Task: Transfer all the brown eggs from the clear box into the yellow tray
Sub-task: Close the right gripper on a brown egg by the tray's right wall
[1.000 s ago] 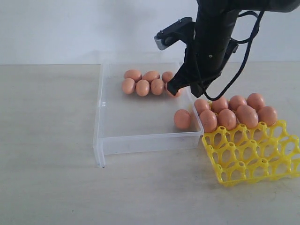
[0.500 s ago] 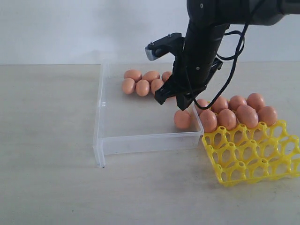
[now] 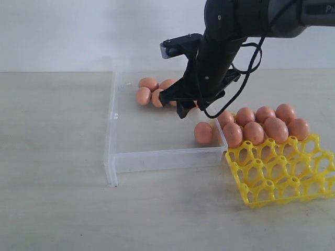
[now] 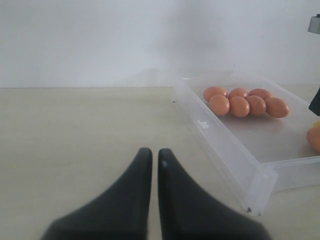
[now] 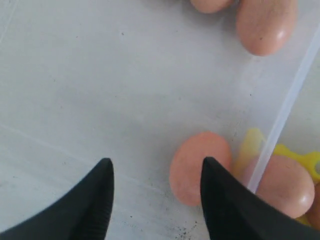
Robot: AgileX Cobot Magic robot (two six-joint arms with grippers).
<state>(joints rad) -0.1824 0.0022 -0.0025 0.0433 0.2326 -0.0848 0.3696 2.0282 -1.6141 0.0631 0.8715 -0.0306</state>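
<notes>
Hovering over the clear box [image 3: 157, 159], the right gripper [image 3: 172, 106] has its fingers partly open with nothing between them. The lone egg [image 3: 203, 133] lies on the box floor just beside one fingertip, by the wall nearest the yellow tray [image 3: 277, 172]. For writing, only one pale letter shows on the arm at the frame's edge, seemingly a P. Now the count of brown eggs. Eight sit in two rows of four at the tray's far side. Seven cluster [image 4: 239, 106] at the back of the box, counted from the left wrist view, plus that single one. The left gripper [image 4: 151, 152] is pressed closed and empty above the table [image 3: 52, 183].
</notes>
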